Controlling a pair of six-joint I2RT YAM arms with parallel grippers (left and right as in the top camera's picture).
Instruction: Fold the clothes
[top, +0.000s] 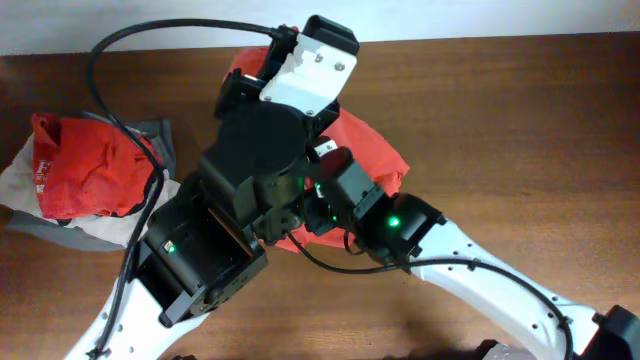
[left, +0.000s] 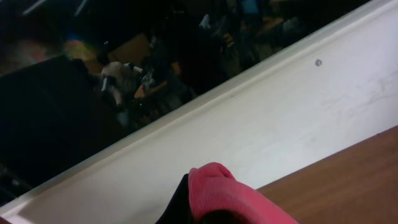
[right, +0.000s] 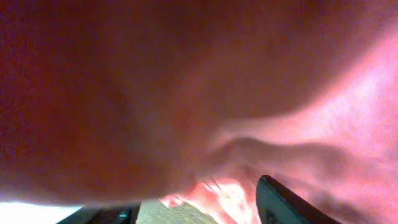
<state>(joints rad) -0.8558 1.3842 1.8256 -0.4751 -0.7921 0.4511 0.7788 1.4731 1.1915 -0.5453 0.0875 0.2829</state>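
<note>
The clothes, an orange-red T-shirt, hang from my raised left gripper above the middle of the brown table, mostly covered by both arms. My left gripper is at the shirt's far edge. In the left wrist view it is shut on a raised fold of the shirt. My right gripper is pushed into the shirt near the middle, partly hidden under the left arm. In the right wrist view red cloth fills the frame. One dark fingertip shows at the right, well apart from the other, with cloth between them.
A second red garment lies crumpled on grey and white cloths at the table's left side. A black cable loops over them. A white wall strip runs along the table's far edge.
</note>
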